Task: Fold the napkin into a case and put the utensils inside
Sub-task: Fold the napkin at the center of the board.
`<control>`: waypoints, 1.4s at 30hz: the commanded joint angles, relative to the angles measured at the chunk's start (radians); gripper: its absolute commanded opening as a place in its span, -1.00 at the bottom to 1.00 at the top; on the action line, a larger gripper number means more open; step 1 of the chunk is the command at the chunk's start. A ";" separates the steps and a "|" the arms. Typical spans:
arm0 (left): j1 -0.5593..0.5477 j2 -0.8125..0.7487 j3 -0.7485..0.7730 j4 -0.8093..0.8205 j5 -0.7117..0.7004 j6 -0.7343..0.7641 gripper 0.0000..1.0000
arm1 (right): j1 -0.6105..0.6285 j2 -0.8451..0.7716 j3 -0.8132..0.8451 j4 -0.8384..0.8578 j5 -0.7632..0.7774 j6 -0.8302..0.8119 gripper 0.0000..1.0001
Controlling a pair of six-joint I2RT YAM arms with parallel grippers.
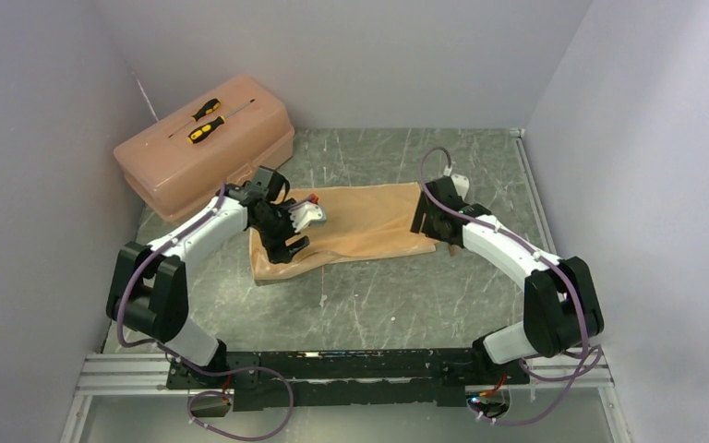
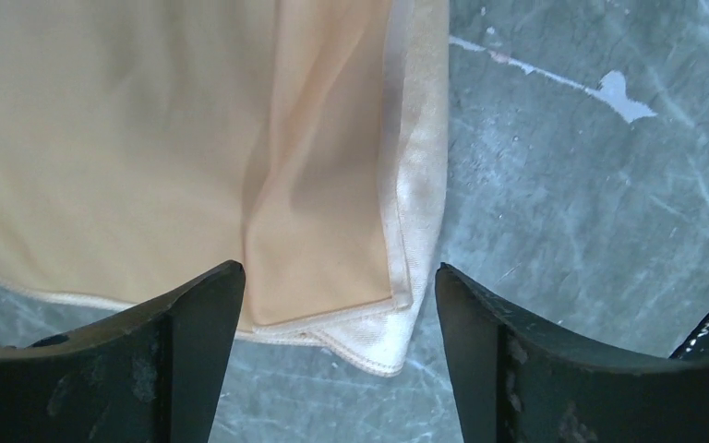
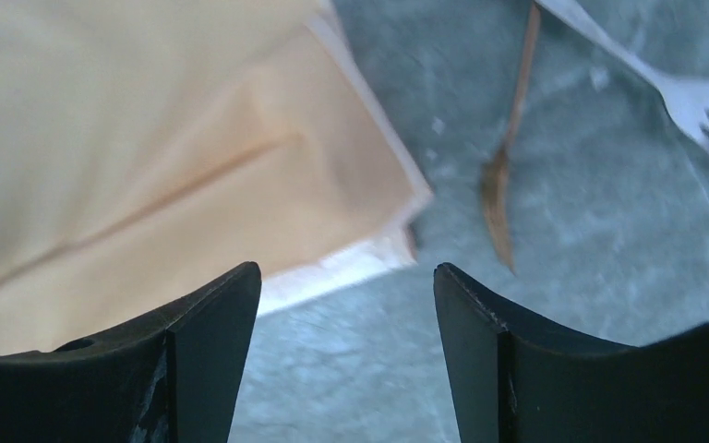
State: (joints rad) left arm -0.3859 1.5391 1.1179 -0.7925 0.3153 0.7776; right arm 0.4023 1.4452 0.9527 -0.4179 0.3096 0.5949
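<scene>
The peach-tan napkin (image 1: 365, 221) lies folded flat on the table between my two arms. My left gripper (image 2: 340, 305) is open just over its near-left corner (image 2: 369, 323), where the top layer sits on a paler under-layer; nothing is pinched. In the top view the left gripper (image 1: 289, 244) hangs over the cloth's left end. My right gripper (image 3: 346, 286) is open over bare table beside the napkin's right corner (image 3: 369, 231), holding nothing. Two utensils lie beyond it: a thin golden-brown piece (image 3: 508, 175) and a pale fork (image 3: 692, 92). The right gripper (image 1: 425, 224) sits at the cloth's right edge.
A pink plastic toolbox (image 1: 205, 152) stands at the back left with two yellow-and-black screwdrivers (image 1: 208, 120) on its lid. Grey walls close in on the left, back and right. The table (image 1: 406, 295) is scuffed green-grey.
</scene>
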 commanded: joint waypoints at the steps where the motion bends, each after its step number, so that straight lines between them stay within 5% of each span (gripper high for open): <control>1: -0.026 0.038 0.005 0.054 0.034 -0.091 0.65 | -0.034 -0.055 -0.061 -0.040 -0.032 0.031 0.43; 19: -0.031 0.060 -0.132 0.239 -0.171 -0.036 -0.02 | -0.144 0.137 -0.057 0.129 -0.143 -0.015 0.22; 27: 0.008 0.084 -0.118 0.295 -0.193 -0.032 -0.37 | -0.149 0.189 -0.049 0.172 -0.154 -0.027 -0.16; 29: 0.026 0.086 -0.085 0.265 -0.179 -0.034 -0.37 | -0.150 0.176 -0.040 0.170 -0.144 -0.034 -0.29; 39: 0.043 0.088 0.100 0.070 -0.025 -0.083 -0.04 | -0.149 0.147 0.040 0.129 -0.124 -0.080 -0.32; 42: 0.015 0.093 0.116 0.042 0.020 -0.127 0.11 | -0.148 0.155 0.068 0.128 -0.121 -0.071 -0.53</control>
State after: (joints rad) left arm -0.3408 1.6409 1.1942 -0.6701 0.2234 0.7231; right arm 0.2565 1.6287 0.9577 -0.2913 0.1665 0.5327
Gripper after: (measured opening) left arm 0.523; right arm 0.297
